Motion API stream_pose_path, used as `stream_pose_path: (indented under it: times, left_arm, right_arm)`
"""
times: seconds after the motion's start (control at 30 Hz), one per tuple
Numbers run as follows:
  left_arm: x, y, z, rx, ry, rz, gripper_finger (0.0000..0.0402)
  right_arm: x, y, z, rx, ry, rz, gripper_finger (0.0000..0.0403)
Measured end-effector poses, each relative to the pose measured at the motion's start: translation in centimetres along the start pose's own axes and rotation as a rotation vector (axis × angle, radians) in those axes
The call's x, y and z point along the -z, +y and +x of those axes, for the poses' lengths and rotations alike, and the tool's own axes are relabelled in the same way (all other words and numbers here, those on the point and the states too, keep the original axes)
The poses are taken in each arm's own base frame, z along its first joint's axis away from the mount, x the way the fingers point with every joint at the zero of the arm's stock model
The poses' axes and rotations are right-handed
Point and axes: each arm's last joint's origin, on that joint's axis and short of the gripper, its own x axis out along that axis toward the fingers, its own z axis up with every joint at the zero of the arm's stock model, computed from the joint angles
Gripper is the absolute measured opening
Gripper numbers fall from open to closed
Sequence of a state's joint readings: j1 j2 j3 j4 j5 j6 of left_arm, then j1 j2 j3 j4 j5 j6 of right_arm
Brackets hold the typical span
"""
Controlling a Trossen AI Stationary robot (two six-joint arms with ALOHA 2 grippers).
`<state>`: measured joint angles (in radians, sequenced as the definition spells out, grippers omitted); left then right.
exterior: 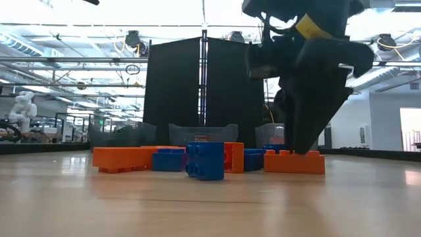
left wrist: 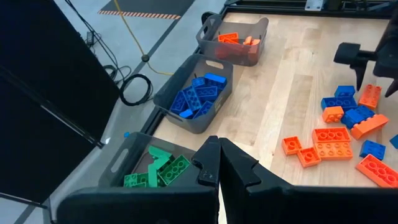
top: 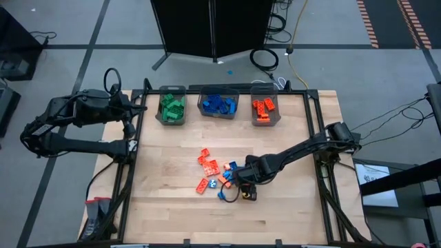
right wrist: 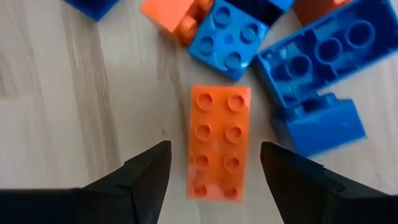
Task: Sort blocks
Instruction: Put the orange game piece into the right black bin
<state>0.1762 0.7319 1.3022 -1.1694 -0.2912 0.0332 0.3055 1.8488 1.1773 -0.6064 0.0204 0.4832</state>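
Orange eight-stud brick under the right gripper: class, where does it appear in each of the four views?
High view: orange brick at the loose pile's lower right edge.
Low view: right of centre, on the table.
Left wrist view: at the pile's edge.
Right wrist view: between the fingers.
Shared landmark: right gripper, open over it.

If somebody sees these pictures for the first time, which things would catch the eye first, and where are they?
First, the right claw, open, hangs over a loose pile of small orange and blue studded plastic bricks in the middle of the wooden table, straddling one orange eight-stud brick. Next, three grey translucent bins at the far edge hold bricks sorted green, blue and orange. The left claw, shut, waits above the green bin.
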Motion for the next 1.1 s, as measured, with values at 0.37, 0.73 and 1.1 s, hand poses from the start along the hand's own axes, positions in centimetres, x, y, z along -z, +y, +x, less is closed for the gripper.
stream_pose_path:
  times: [0.37,0.73,1.1]
  left_arm:
    - [0.0,0.0,0.0,0.0,0.0,-0.001,0.0]
    - [0.0,0.0,0.0,0.0,0.0,-0.001,0.0]
    - [0.0,0.0,0.0,-0.001,0.0,0.025,0.0]
  right_arm:
    - [1.3,-1.2,2.0,-0.003,-0.033,0.039,0.0194]
    - [-0.1,-0.1,-0.6,-0.064,-0.029,0.048,0.0119]
    - [-2.6,-5.7,-15.8,0.231,-0.245,-0.017,0.0119]
